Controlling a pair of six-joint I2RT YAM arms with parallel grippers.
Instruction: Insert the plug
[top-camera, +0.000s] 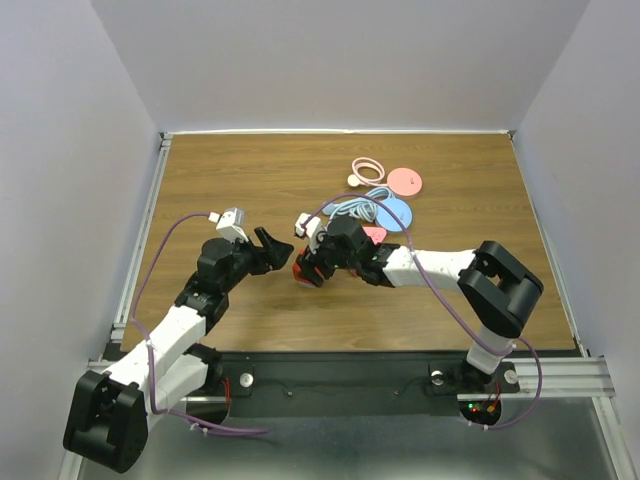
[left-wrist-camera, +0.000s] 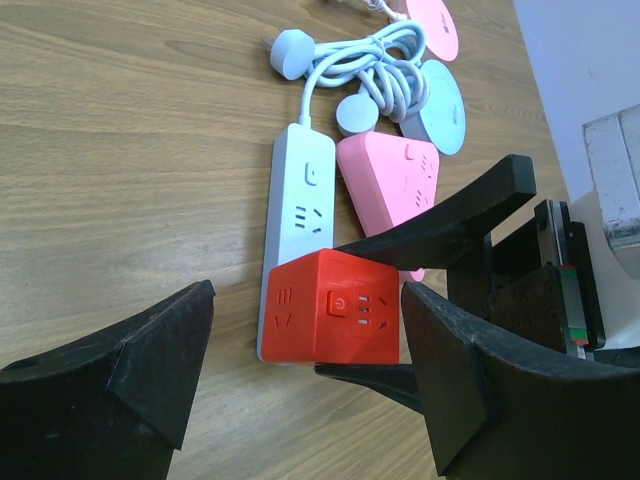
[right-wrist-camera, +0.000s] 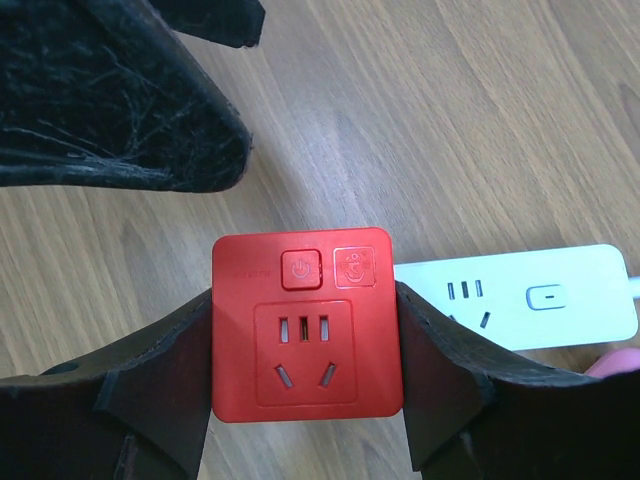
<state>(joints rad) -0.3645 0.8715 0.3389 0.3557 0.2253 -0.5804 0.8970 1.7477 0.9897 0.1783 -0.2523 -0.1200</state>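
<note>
Plug of the white cable lies free on the table, just behind the far end of the white power strip and next to the coiled cable. No gripper touches it, so I judge that the insertion itself is not yet begun (a small white plug on a pink looped cord lies farther back, and I cannot tell which of the two is the one meant). Going from the left, the left gripper hovers over the wood with its fingers spread wide and nothing between them. It points toward the middle of the table, which probably leaves it ready to fetch a plug while the other arm is occupied. Next comes the red cube socket, at the near end of the power strip; whether it touches the strip I cannot tell. Its face with the holes and the power button is turned toward the right wrist camera. The right gripper pinches this cube, one finger pressed on each opposite side and the socket face left uncovered. I think the reason is to keep the cube steady, so that it does not slide when a plug is pushed in. To the right of the strip sits a pink triangular socket, just beside it. Behind that are a light blue disc and a pink disc, both well away from the two grippers.
</note>
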